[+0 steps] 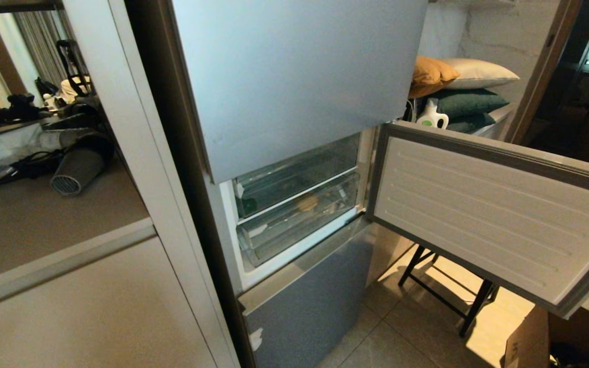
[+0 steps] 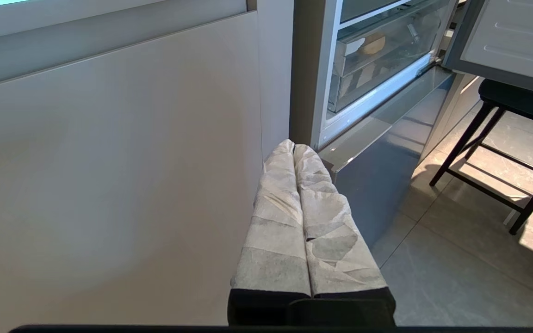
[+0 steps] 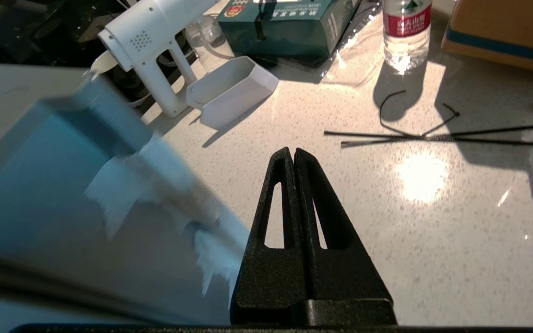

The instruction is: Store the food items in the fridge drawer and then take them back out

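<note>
The fridge's middle door (image 1: 483,214) stands swung open to the right. Inside are two clear drawers, one above the other. A tan potato (image 1: 307,203) shows through the front wall of the lower fridge drawer (image 1: 294,230), and again as the potato (image 2: 372,44) in the left wrist view. My left gripper (image 2: 293,145), its fingers wrapped in white, is shut and empty. It hangs low beside the cabinet front, left of the fridge. My right gripper (image 3: 293,150), black, is shut on nothing above a speckled white countertop (image 3: 387,222). Neither gripper appears in the head view.
A black stool (image 1: 448,291) stands under the open door, and a cardboard box (image 1: 529,337) sits on the floor. On the countertop lie a white handheld device (image 3: 155,41), a white tray (image 3: 232,88), a green box (image 3: 285,23), a water bottle (image 3: 405,27) and black ties (image 3: 433,134).
</note>
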`<state>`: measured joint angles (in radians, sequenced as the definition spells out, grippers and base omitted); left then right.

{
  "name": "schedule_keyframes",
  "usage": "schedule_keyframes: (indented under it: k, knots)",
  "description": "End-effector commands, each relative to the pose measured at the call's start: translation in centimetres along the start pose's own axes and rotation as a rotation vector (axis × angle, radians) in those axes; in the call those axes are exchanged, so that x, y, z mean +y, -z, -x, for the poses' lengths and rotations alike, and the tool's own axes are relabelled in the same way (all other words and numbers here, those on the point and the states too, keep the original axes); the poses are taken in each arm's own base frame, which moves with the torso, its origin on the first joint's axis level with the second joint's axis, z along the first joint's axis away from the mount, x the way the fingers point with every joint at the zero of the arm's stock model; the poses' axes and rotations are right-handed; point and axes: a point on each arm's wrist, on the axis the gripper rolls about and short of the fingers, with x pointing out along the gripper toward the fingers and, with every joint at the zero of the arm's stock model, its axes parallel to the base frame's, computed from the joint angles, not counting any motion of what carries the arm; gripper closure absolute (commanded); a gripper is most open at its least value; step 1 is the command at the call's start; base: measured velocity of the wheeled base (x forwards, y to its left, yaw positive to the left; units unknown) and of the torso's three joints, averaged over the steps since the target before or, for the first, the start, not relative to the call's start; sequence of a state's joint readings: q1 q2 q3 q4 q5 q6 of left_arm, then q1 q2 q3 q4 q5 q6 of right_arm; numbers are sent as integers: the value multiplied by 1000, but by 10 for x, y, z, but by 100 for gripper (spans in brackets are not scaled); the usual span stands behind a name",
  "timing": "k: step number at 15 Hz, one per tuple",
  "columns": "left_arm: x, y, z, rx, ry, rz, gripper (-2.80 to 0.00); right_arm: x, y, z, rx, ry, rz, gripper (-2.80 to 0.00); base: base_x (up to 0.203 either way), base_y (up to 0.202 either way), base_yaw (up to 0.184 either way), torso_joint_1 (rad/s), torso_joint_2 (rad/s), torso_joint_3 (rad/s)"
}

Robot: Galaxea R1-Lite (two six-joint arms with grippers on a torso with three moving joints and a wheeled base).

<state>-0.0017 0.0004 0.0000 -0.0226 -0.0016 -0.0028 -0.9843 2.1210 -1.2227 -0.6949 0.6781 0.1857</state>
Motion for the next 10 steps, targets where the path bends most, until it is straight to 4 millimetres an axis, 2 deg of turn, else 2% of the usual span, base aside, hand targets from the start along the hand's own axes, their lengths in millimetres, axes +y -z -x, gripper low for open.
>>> schedule_keyframes:
  k: [1,10]
  knots:
    - [0,3,-1,10,0,0,0,-7,3,-5,4,-18,-1,0,0,0,0,0,0,0]
    - [0,3,-1,10,0,0,0,6,20,10,87,-186,-51,0,0,0,0,0,0,0]
